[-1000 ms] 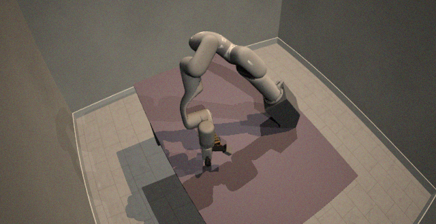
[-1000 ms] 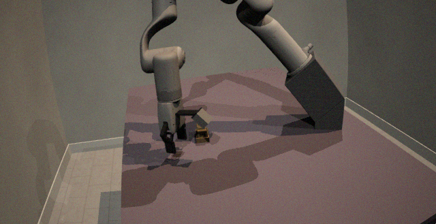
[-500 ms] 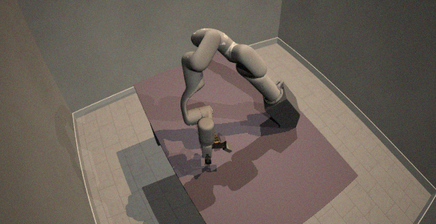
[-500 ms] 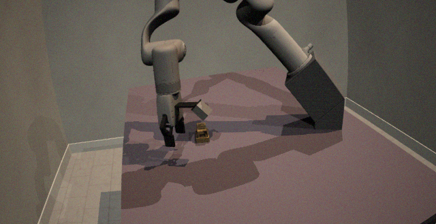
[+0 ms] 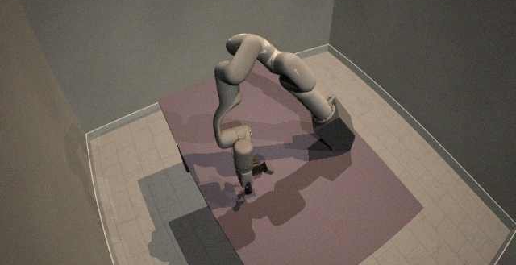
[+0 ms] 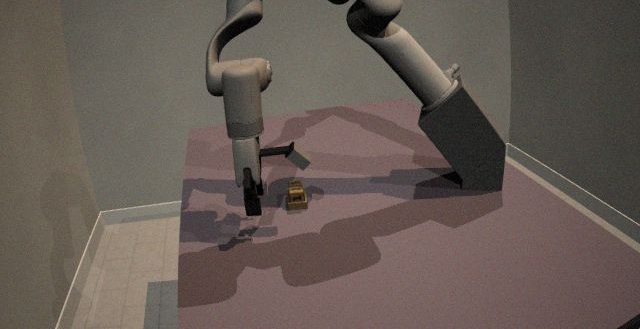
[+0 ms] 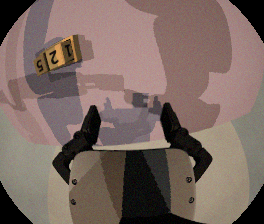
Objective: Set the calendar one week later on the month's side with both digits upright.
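Note:
The wooden calendar point(image 6: 296, 206) point(image 7: 77, 46) is small and stands on the table beside and below the gripper. The wrist view shows a row of dark digits on it, 1, 2 and 5, turned about upside down in that view. Which faces belong to which cube, and how each cube sits in the tray, cannot be told. The month's name is not readable. In the top view the arm hides most of the calendar point(image 5: 255, 163). My gripper point(image 5: 248, 189) point(image 6: 256, 203) point(image 7: 130, 111) is open and empty, pointing down above the table, with the calendar off to one side.
The pink table point(image 5: 347, 200) point(image 6: 430, 279) point(image 7: 118, 30) carries broad arm shadows. Its edge runs near the gripper in the top view. The wrist camera block point(image 5: 268, 168) point(image 6: 299, 157) juts out from the gripper on the calendar's side. The arm's dark base point(image 5: 334, 132) point(image 6: 465, 144) is farther off.

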